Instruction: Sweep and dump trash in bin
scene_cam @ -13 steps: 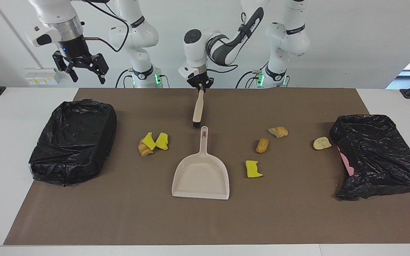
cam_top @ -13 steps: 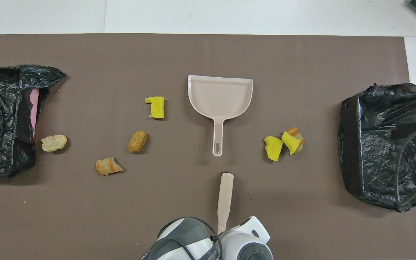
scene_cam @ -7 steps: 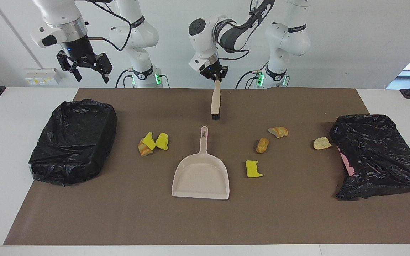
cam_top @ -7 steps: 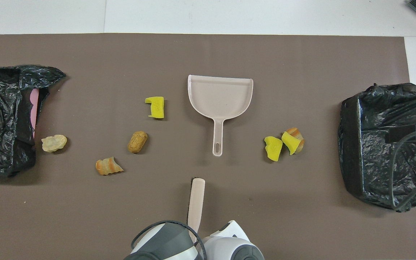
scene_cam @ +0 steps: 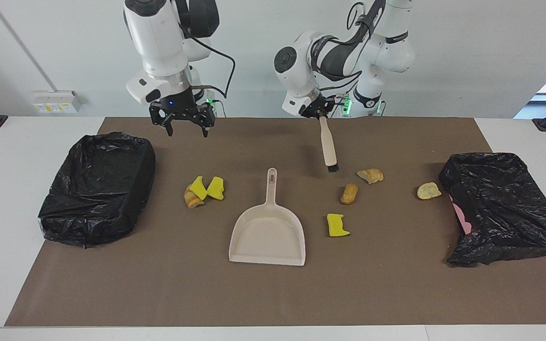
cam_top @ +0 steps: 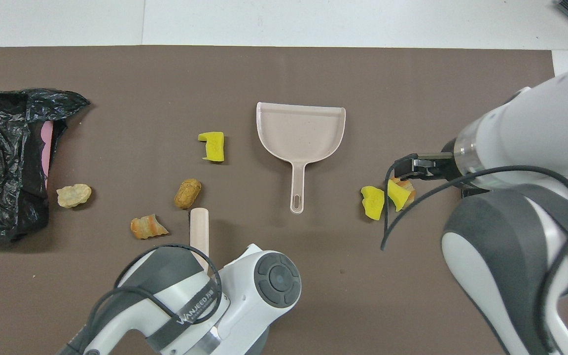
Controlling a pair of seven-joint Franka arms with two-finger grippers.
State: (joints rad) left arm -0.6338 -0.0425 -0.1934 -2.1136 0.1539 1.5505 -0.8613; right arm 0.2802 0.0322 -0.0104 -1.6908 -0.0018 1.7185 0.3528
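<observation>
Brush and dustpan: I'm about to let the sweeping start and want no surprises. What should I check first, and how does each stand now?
1. Left pincer shut on the brush handle: ok.
2. Bristles down on the mat: not ok, brush hangs above it.
3. Dustpan lying flat, empty, handle toward the robots: ok.
4. Right pincer holding the dustpan: not ok, it is open, in the air.
5. Trash all in view: cannot tell, seven scraps visible.
6. Black-bagged bin at the right arm's end open-topped: ok.

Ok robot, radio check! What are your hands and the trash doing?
Left gripper shut on brush, bristles up in the air. Right gripper open, empty. Trash on mat, dustpan empty. Nothing in the way.
</observation>
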